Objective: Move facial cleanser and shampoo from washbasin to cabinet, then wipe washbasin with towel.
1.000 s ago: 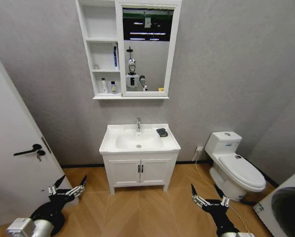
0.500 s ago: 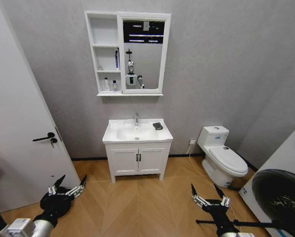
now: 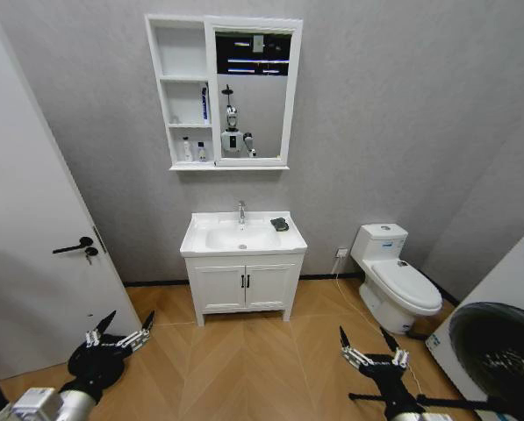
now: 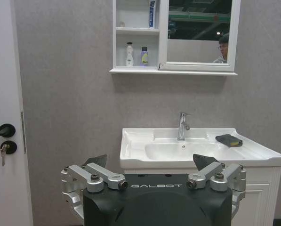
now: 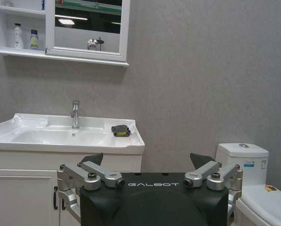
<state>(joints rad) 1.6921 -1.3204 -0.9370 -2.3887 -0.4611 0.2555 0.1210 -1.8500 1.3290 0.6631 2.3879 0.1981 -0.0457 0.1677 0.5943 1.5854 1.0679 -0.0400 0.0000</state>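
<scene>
The white washbasin (image 3: 211, 246) stands against the far wall, with the near-black towel (image 3: 280, 224) lying on its right rim. Above it hangs the cabinet (image 3: 182, 46); two small bottles (image 3: 194, 152) stand on its lowest shelf and a blue tube (image 3: 204, 103) on the middle one. I cannot tell which of these are the facial cleanser and the shampoo. Both arms hang low, far from the basin. My left gripper (image 3: 130, 319) and right gripper (image 3: 363, 337) are open and hold nothing. The wrist views show the left gripper (image 4: 151, 162), the right gripper (image 5: 147, 160) and the towel (image 4: 228, 139) (image 5: 120, 130).
A white door (image 3: 29, 228) with a dark handle stands open at the left. A toilet (image 3: 400, 285) sits right of the two-door vanity (image 3: 244, 287), and a washing machine (image 3: 498, 346) is at the near right. Wooden floor (image 3: 244, 368) lies between me and the vanity.
The whole picture has shifted: the basin and cabinet look smaller and farther off, so the camera has drawn back. Both grippers stay open in the same pose.
</scene>
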